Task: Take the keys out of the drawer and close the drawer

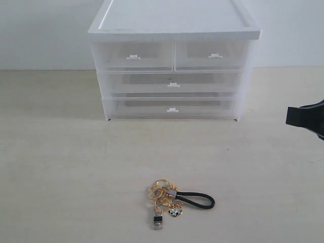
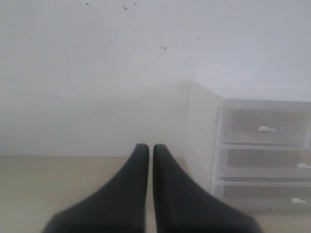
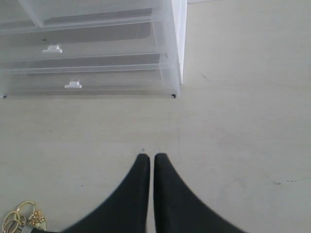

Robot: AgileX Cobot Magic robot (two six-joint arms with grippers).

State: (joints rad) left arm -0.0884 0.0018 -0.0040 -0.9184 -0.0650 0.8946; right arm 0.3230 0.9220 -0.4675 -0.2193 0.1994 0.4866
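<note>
The keys (image 1: 172, 200) lie on the table in front of the cabinet: gold rings, a black cord loop, a silver-black tag and a small round charm. Their gold rings also show at the edge of the right wrist view (image 3: 20, 217). The drawer (image 1: 212, 56), the right one of the top pair, sits flush with the cabinet front, closed. My right gripper (image 1: 291, 116) hovers at the right edge of the exterior view, shut and empty (image 3: 151, 158), well away from the keys. My left gripper (image 2: 151, 148) is shut on nothing, off to the cabinet's left side and outside the exterior view.
The white-topped clear cabinet (image 1: 172, 30) stands at the back against a pale wall. Its top left drawer (image 1: 132, 56) and two full-width drawers (image 1: 173, 85) are all closed. Beige table surface (image 1: 66, 167) spreads around the keys.
</note>
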